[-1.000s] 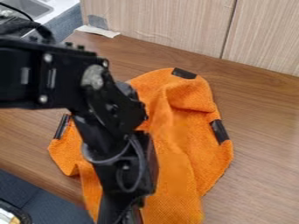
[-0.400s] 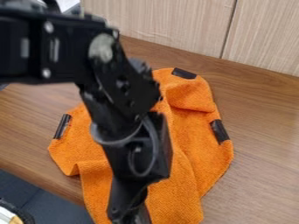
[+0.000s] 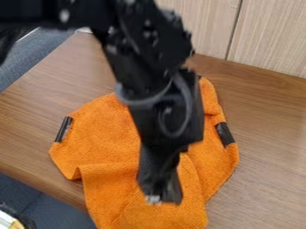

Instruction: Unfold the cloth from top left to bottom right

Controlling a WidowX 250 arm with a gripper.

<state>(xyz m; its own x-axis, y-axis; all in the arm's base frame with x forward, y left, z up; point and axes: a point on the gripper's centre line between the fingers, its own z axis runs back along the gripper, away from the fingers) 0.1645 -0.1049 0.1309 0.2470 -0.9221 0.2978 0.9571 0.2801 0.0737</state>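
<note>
My black gripper point(image 3: 163, 197) hangs over the lower middle of the orange cloth point(image 3: 108, 129), its tips pointing toward the bottom of the view. The cloth lies rumpled on the wooden table, with folds at its lower left and along its right part. Black tape pieces mark its left edge and its right edge. The arm covers the cloth's upper middle. Whether the gripper touches the cloth cannot be made out.
The brown wooden table point(image 3: 269, 147) spreads around the cloth, its front edge running along the lower left. A light wood-grain panel point(image 3: 269, 36) stands behind it. Part of a pale object point(image 3: 8, 221) shows at the bottom left corner.
The arm has moved up and to the right in the view, bringing the gripper's tips into sight and uncovering the cloth's left part. The cloth looks unmoved.
</note>
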